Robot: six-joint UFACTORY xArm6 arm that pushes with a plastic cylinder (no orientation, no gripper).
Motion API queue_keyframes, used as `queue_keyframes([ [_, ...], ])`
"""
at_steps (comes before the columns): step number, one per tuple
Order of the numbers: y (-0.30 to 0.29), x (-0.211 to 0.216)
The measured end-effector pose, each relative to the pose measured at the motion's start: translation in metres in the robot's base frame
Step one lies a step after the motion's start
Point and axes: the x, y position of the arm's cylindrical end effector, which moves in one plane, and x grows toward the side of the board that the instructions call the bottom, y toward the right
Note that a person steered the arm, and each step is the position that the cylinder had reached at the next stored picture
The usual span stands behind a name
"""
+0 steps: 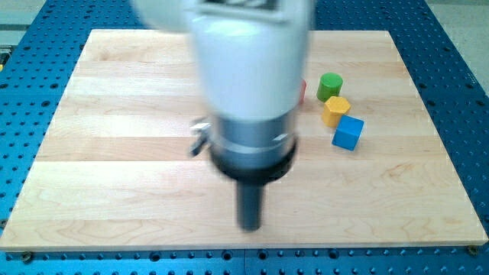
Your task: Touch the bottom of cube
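pale wooden boards make up the table top [114,153], which is framed by a blue perforated base [458,46] on all sides. my tip [250,226] is seen at the near middle of the board, blurred, at the end of a dark rod under a large white arm body [248,69] that hides much of the centre. no jaws are fitted to this rod, so no open or closed state can be given. the blue cube [348,132] is found to the right, well apart from my tip and farther from the near edge. just beyond it a yellow block [335,110] is placed, almost touching the cube's far-left corner, and a green cylinder [330,86] stands beyond that. a sliver of a red block [302,92] is glimpsed at the edge of the arm body; its shape cannot be made out. the approach step is judged to be in hand, since no contact with the cube is shown. for the next move, travel to the right is called for, then a short advance away from the near edge, so that the cube's near side is met gently and the yellow block is not disturbed.
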Motion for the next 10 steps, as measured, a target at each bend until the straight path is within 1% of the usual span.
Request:
queue_keyframes([
  [1, 0.098, -0.026],
  [2, 0.112, -0.048],
  [3, 0.143, -0.056],
  [4, 0.162, -0.072],
  [5, 0.13, -0.074],
  [6, 0.147, -0.072],
  [7, 0.165, -0.087],
  [8, 0.123, -0.086],
  [9, 0.105, -0.104],
  [10, 0.11, -0.105],
])
